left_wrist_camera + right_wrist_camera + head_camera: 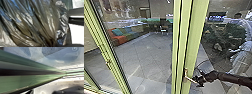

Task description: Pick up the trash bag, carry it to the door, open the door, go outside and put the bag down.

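In the head view, the right gripper (199,80) is between four and five o'clock, at the free end of the pale door handle (190,79) on the green frame (191,47); I cannot tell whether its jaws are clenched; a person (242,47) shows in the glass toward three; the crinkled trash bag (31,25) looms at the left wrist camera, the left jaws' state unclear.

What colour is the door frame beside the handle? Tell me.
The door frame is pale yellow-green, seen best in the head view.
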Motion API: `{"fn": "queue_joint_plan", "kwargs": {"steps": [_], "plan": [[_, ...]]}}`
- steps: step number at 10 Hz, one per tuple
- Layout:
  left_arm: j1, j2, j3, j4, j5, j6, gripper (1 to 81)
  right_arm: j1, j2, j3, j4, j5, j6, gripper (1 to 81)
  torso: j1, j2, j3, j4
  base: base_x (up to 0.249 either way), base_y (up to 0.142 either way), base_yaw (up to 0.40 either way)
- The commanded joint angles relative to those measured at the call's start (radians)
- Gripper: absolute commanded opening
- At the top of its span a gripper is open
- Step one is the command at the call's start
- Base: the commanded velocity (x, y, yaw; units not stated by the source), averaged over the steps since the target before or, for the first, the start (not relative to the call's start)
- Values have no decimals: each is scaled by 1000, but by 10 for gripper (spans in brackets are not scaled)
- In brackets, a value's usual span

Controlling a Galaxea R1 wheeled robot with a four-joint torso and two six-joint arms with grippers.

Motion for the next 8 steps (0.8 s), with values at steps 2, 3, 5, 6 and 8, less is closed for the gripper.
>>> {"fn": "queue_joint_plan", "kwargs": {"steps": [2, 3, 5, 6, 8], "plan": [[-26, -10, 5, -9, 94, 6, 10, 331, -105, -39, -6, 74, 92, 811, 0, 0, 0, 0, 0, 0, 0], [-26, -12, 3, -9, 94, 6, 10, 333, -100, -39, -7, 74, 92, 811, 0, 0, 0, 0, 0, 0, 0], [-23, -12, 4, -9, 94, 7, 10, 340, -99, -31, -12, 74, 92, 811, 0, 0, -1, 0, 0, 0, 0], [-22, -12, 3, -9, 94, 7, 10, 346, -100, -27, -12, 70, 92, 811, 0, 0, -1, 0, 0, 0, 0], [-22, -12, 5, -8, 94, 7, 10, 365, -103, -21, -14, 64, 92, 811, 0, 0, -1, 0, 69, 0, 0]]}}
